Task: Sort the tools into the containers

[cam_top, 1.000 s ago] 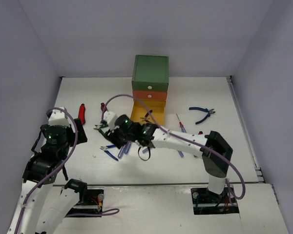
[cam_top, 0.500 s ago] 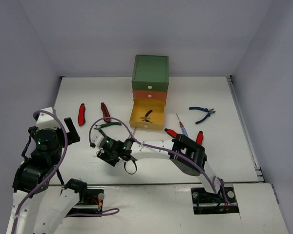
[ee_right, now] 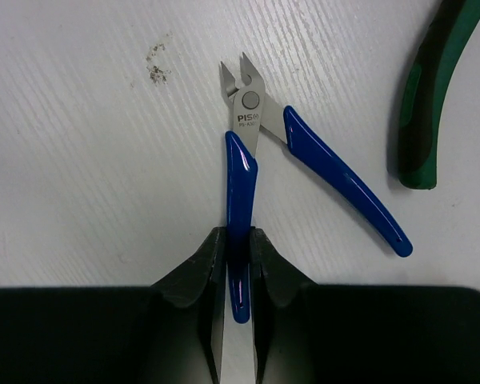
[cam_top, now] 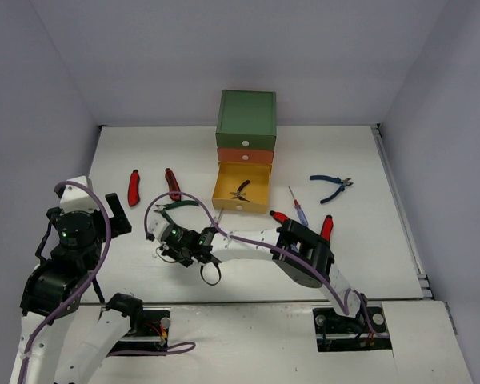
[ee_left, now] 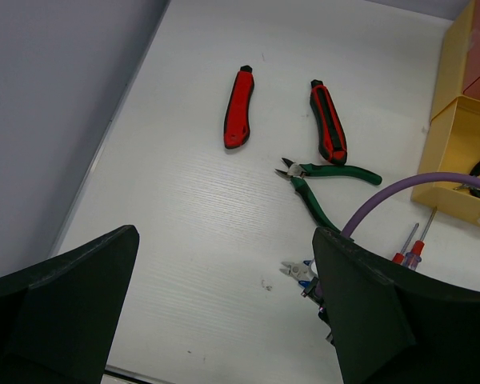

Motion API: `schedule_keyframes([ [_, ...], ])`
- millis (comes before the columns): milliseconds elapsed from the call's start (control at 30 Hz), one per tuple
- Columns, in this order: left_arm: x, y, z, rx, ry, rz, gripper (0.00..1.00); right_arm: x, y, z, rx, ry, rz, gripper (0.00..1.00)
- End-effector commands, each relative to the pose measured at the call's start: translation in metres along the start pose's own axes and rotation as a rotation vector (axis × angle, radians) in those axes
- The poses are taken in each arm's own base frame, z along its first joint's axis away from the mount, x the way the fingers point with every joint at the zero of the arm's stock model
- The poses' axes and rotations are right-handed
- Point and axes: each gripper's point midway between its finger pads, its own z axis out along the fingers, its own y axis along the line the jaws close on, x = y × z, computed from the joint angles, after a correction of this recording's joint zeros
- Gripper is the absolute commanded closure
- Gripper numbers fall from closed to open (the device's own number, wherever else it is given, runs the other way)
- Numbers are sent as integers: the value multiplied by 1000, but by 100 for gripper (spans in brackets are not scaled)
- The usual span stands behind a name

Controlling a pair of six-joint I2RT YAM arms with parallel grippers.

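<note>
Top view: the right tool [cam_top: 165,248] sits low over the table [cam_top: 368,240], open yellow drawer [cam_top: 228,204] beyond it. Left wrist: the left tool [ee_left: 224,320] gapes empty, standing clear. Right wrist: the right tool pinches one handle of the blue cutters [ee_right: 248,120], likely to lift them; they lie flat, long axis and nose pointing straight away from it.

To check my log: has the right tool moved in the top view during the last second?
Yes. The right tool drew back, down the picture, away from the open yellow drawer.

High overhead, wrist close-ups sharing blue cutters [ee_right: 248,120]
</note>
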Motion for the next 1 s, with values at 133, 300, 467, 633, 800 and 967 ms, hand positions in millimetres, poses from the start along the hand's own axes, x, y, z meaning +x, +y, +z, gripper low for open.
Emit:
schedule_keyframes([
  [133,-25,-1,-4,-5,-54,-22,12,-102,-31,-81,60,-265,32,100],
  [300,-23,-8,-1,15,-37,-39,12,-113,-94,-124,142,-313,114,100],
  [467,-19,-16,4,43,-9,-50,12,-97,-153,-139,220,-303,162,100],
  [633,-11,-24,10,61,28,-62,12,-63,-206,-129,267,-238,196,100],
  [800,-5,-32,15,84,64,-56,12,-29,-245,-113,318,-162,234,100],
  [967,9,-44,22,114,126,-83,12,-9,-260,-99,316,-118,243,97],
])
